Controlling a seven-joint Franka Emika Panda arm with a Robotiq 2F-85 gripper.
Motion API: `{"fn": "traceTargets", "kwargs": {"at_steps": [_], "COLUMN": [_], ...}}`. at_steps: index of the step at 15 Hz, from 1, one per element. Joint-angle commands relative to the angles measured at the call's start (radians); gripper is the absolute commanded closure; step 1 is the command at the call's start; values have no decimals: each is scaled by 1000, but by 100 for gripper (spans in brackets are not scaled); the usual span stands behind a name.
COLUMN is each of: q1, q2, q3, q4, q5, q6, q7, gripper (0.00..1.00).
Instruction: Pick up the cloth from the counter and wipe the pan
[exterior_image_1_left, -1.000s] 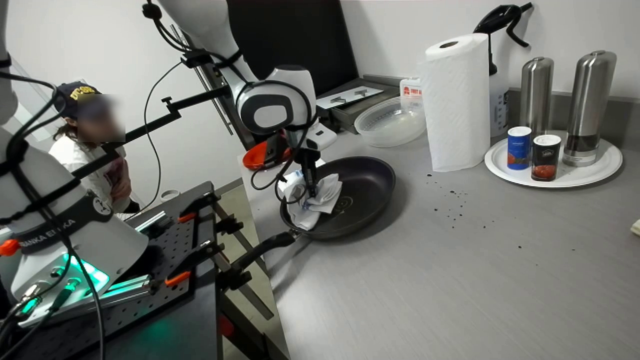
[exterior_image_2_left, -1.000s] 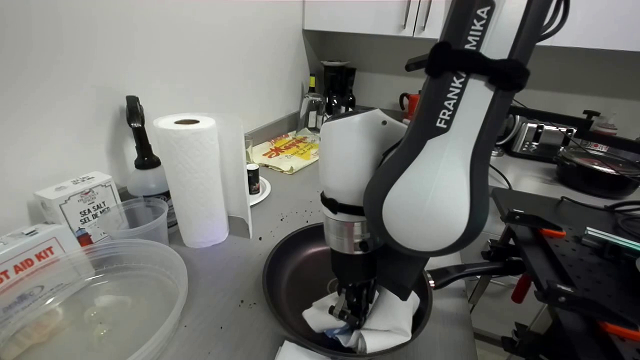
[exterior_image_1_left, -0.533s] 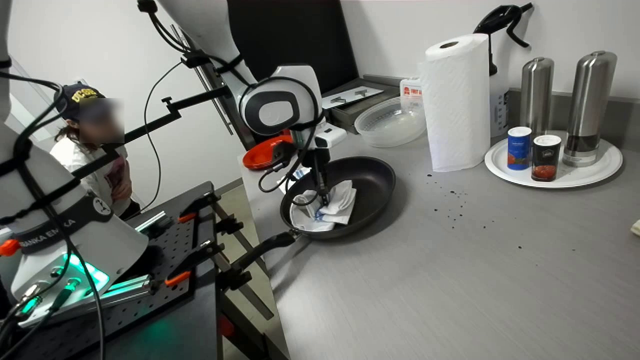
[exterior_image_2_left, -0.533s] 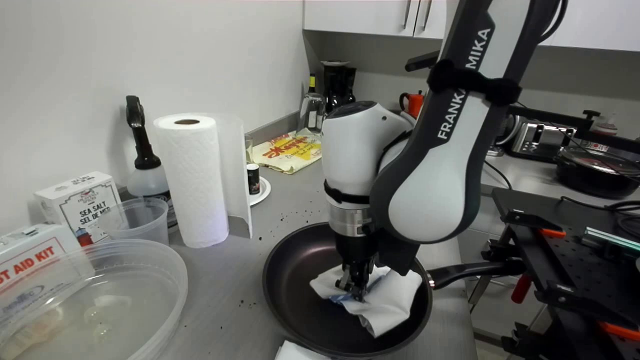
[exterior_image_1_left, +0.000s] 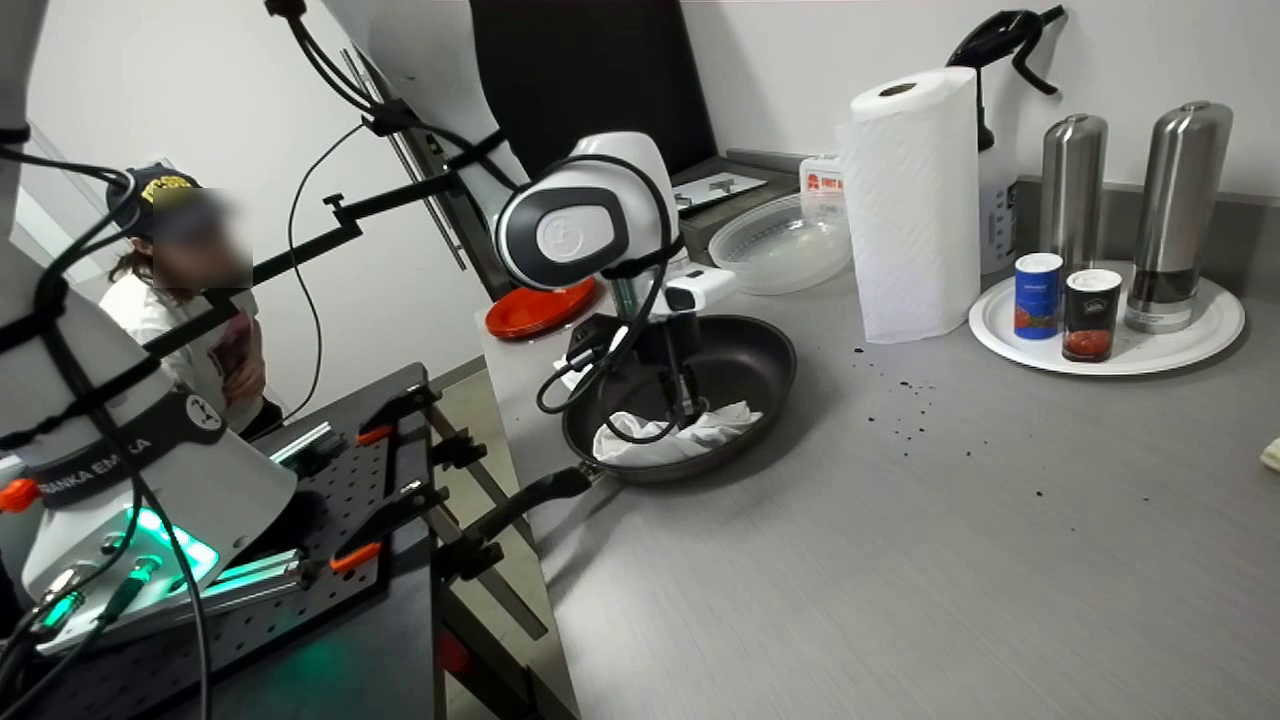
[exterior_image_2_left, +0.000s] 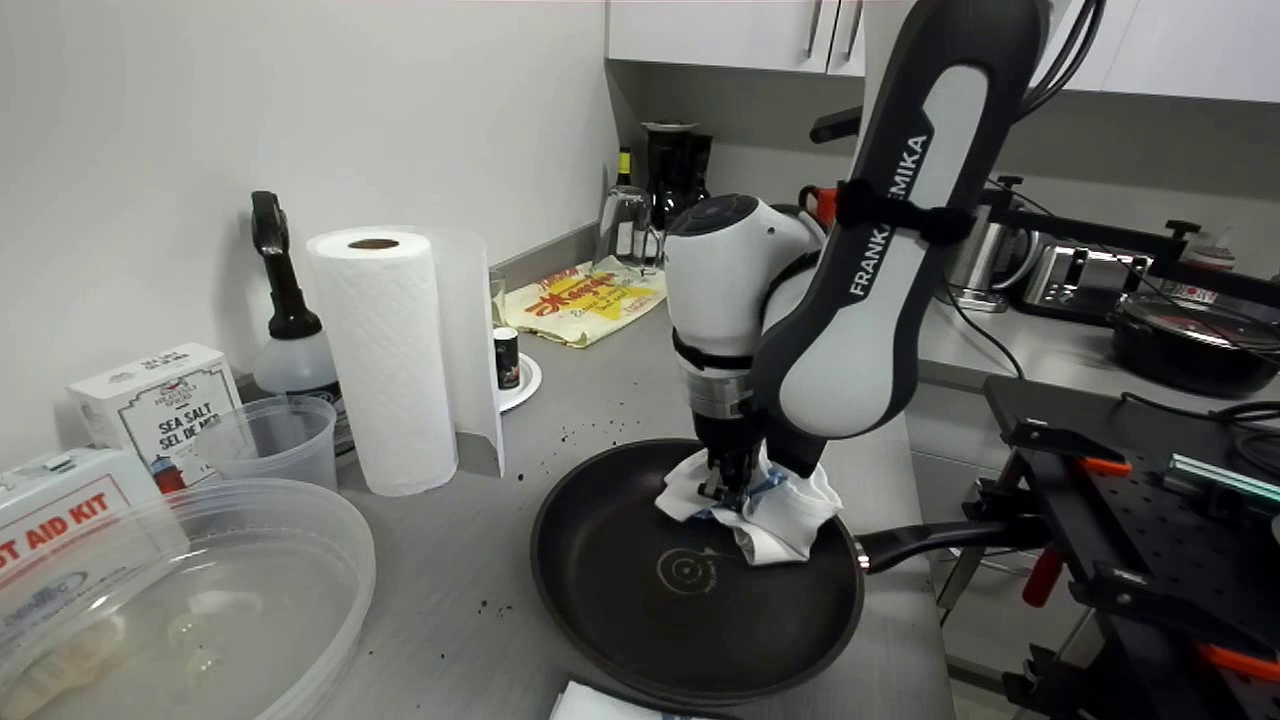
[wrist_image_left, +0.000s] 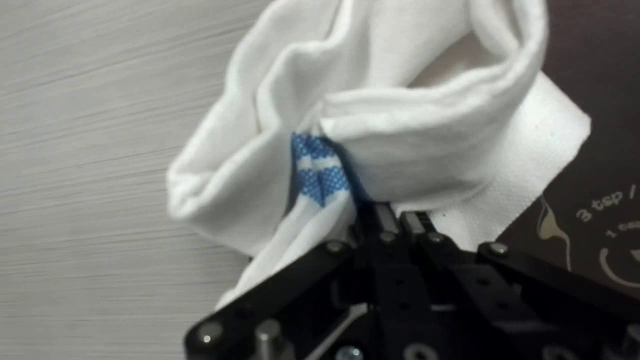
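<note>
At the left in an exterior view, the paper towel roll (exterior_image_2_left: 385, 370) stood upright, well apart from the pan (exterior_image_2_left: 690, 630), with grey surface (exterior_image_2_left: 450, 560) between. Then came the pan itself, and here lay what mattered to me: its wide uncovered floor, ringed mark (exterior_image_2_left: 688, 572) and all, spread to the left and towards the near side, while the gripper (wrist_image_left: 400, 220) stood over the back right part. It was clenched on a bunched fold of the cloth (exterior_image_2_left: 785, 520); in the wrist view the blue stripes ran down to the fingertips (wrist_image_left: 386, 218). The cloth sat rumpled inside the pan, around and below the grip, its outer edge at the rim or over it, I couldn't tell which. Farthest right, the handle (exterior_image_2_left: 940, 540) pointed out past the surface's edge. I took the picking up as done and the wiping as under way. The next stroke, to my mind, called for a sweep away from the handle, across that mark and into the uncovered left and near part, with enough downward press to keep the folds from merely skating.
</note>
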Motion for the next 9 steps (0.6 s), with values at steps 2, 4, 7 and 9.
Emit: {"fn": "traceTargets", "kwargs": {"at_steps": [2, 4, 7, 9], "q1": [87, 114, 133, 152], "q2": [70, 64, 29, 0], "q3": [-101, -124, -121, -134], "q4": [34, 33, 24, 17], "q5": [-51, -56, -42, -47], "q6": [33, 36, 27, 25], "q7": [53, 58, 59, 61], "gripper": [99, 99, 99, 99]}}
